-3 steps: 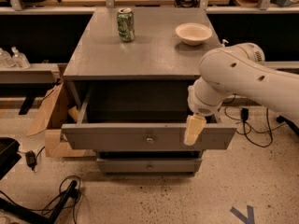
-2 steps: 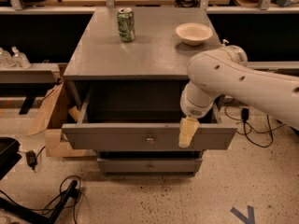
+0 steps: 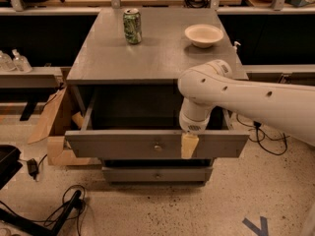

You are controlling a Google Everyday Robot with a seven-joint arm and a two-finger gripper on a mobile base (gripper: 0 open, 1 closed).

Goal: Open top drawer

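Note:
The top drawer [image 3: 123, 144] of the grey cabinet is pulled far out. Its wide grey front panel faces me with a small round brass knob [image 3: 157, 146] at centre. The deep dark box interior [image 3: 133, 109] shows behind it. My gripper [image 3: 189, 144] hangs from the white arm [image 3: 236, 95] that comes in from the right. Its tan fingers [image 3: 189, 146] lie over the drawer front, just right of the knob.
On the cabinet top [image 3: 152, 53] stand a green can [image 3: 132, 26] at the back left and a cream bowl [image 3: 204, 35] at the back right. A lower drawer front [image 3: 156, 174] shows below. A cardboard piece [image 3: 51, 119] leans at the left. Cables [image 3: 59, 210] lie on the floor.
The arm has swung further left across the drawer front, and the gripper has moved left toward the knob. The drawer stays pulled out.

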